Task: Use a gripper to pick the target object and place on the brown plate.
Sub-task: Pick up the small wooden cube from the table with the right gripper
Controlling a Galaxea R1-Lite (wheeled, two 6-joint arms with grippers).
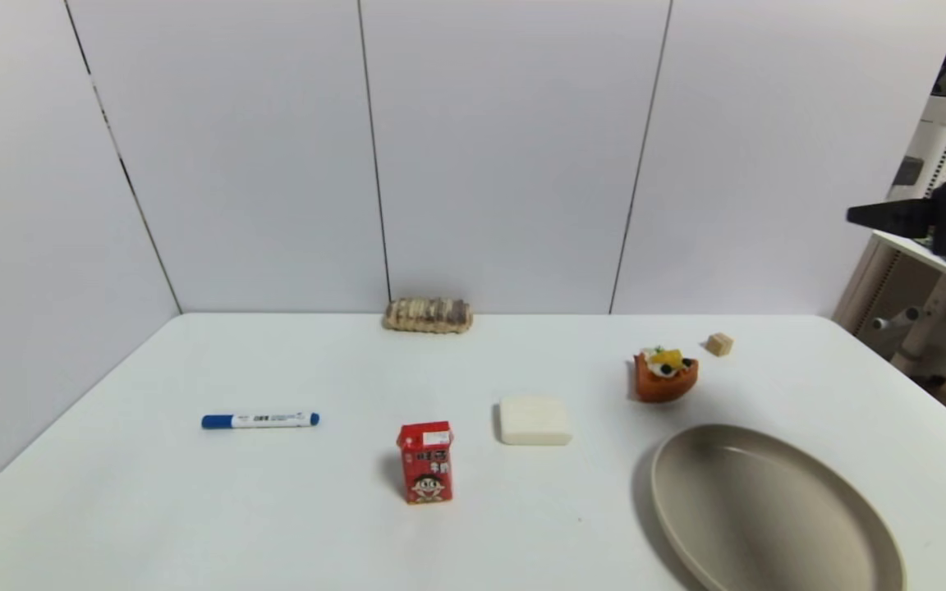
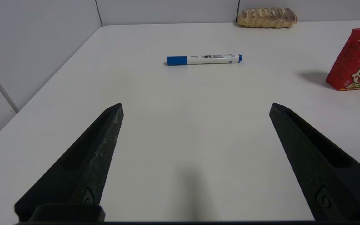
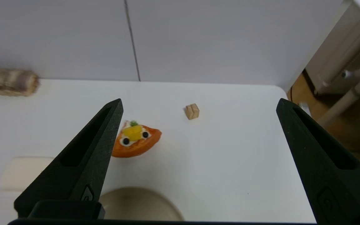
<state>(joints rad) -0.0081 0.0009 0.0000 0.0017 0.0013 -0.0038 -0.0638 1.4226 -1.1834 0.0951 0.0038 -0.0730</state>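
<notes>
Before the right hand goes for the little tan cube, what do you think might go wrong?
The tan cube is the smallest item, so the wide-open right hand could nudge it away rather than trap it. The orange cake slice sits close beside it and might get bumped. The brown plate runs past the table's near edge, so a late release could miss.

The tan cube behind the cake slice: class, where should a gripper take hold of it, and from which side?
Grip the tan cube across two opposite flat faces, coming from above with the open right gripper. It sits free on the table; only the cake slice is near.

Bright even light, soft short shadows.
</notes>
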